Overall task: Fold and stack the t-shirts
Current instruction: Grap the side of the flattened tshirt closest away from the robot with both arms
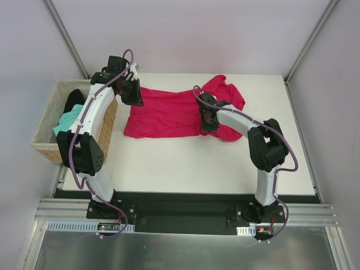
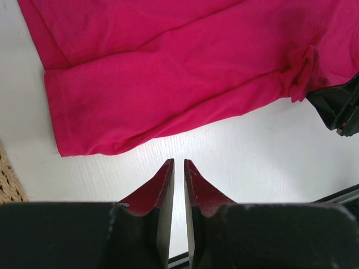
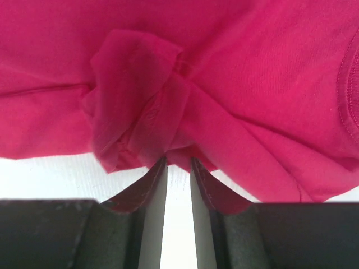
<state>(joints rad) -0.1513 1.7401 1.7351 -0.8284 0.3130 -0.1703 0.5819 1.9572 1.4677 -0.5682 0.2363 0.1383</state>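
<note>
The crimson t-shirt [image 1: 169,115] lies spread by the table's [image 1: 197,169] far edge. The left gripper [image 2: 178,162] hangs nearly closed and empty at its left end. The right gripper [image 3: 178,161] has its tips against a bunched fold, but I cannot tell whether it grips.

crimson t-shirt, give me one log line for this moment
crimson t-shirt: spread flat | left tool: shut, empty, off cloth | right tool: tips against bunched edge
</note>
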